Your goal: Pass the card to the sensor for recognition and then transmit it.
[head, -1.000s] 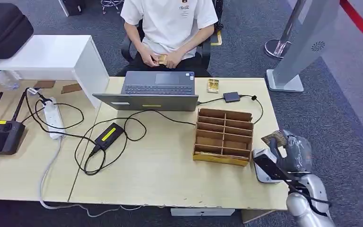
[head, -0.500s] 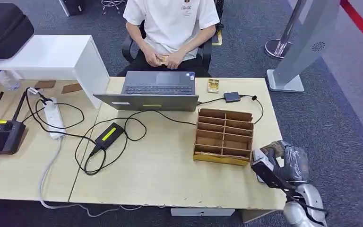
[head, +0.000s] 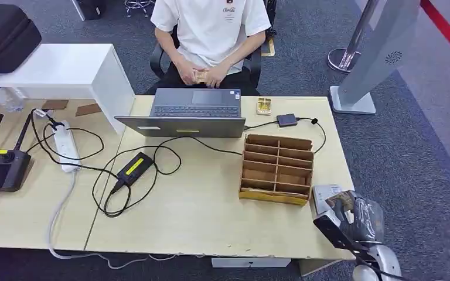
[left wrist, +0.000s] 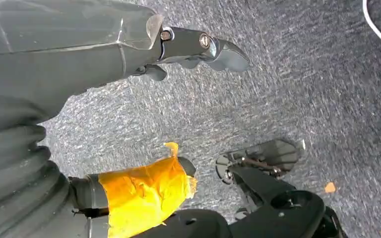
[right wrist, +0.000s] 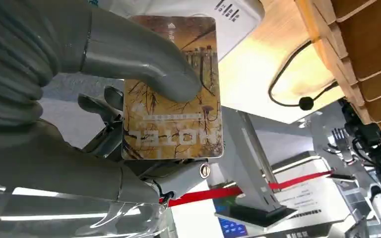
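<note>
Right hand point(head: 360, 213) pinches the card point(right wrist: 172, 89) under its thumb, beside the sensor point(head: 323, 193). Best keep it flat against the reader; left hand point(left wrist: 129, 44) hangs released.

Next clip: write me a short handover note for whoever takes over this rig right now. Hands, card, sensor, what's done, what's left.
Right hand: holds the card, thumb pressed on its face, at the table's right front corner.
Left hand: holds nothing, hangs over the carpet.
Sensor: white unit on that corner, beside the wooden sorter; card is close over it.
Done: card picked up and brought to the sensor.
Left: confirm the read, then pass the card on.
</note>
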Controlling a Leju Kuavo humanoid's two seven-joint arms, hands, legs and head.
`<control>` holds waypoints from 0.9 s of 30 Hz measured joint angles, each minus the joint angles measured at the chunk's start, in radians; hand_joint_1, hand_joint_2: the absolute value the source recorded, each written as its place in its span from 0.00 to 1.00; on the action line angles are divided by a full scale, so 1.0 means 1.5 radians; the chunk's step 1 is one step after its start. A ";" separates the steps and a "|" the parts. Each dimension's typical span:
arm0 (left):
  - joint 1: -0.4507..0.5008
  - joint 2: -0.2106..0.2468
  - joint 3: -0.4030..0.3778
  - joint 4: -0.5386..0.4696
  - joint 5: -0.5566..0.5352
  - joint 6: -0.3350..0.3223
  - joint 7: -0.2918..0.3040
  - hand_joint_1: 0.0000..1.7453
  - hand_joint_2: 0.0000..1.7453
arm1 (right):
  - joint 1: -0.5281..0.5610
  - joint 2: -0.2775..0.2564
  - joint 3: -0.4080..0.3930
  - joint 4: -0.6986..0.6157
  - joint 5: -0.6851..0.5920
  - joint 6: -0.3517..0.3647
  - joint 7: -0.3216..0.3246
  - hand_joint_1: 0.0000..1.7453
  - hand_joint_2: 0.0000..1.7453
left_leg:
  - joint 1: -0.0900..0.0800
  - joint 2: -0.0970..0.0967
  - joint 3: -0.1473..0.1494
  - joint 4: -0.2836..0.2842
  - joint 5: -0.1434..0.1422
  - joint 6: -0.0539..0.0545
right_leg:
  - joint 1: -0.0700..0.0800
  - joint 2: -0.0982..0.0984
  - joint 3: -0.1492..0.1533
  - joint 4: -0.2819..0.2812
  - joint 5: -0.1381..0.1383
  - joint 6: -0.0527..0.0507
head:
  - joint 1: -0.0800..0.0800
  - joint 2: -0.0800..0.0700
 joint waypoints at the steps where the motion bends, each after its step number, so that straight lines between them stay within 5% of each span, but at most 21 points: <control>1: 0.000 0.000 0.001 0.000 0.000 0.001 -0.001 0.00 1.00 | 0.000 0.001 -0.001 0.002 0.000 -0.001 0.000 1.00 1.00 | 0.000 0.000 0.000 0.000 0.000 0.000 | 0.000 0.000 0.000 0.000 0.000 0.000 | 0.000 0.000; 14: 0.000 0.006 0.005 0.000 -0.029 0.008 -0.005 0.00 1.00 | -0.026 -0.025 -0.009 -0.095 0.000 0.056 0.047 1.00 1.00 | -0.001 0.001 0.000 0.000 0.000 0.000 | 0.000 0.000 0.000 0.000 0.001 0.000 | 0.000 0.000; 21: -0.003 0.008 0.005 0.000 -0.037 -0.031 0.007 0.00 1.00 | -0.176 -0.083 0.002 -0.141 -0.009 0.115 0.082 1.00 1.00 | 0.000 0.002 0.000 0.000 0.001 0.000 | 0.000 0.002 0.000 0.001 0.002 -0.001 | 0.000 0.000; 27: -0.007 0.008 0.005 0.000 -0.054 -0.057 0.014 0.00 1.00 | -0.365 -0.096 0.069 -0.079 0.018 0.138 0.131 1.00 1.00 | 0.000 0.003 0.000 0.000 0.001 0.000 | 0.000 0.003 0.000 0.001 0.002 -0.001 | 0.000 0.000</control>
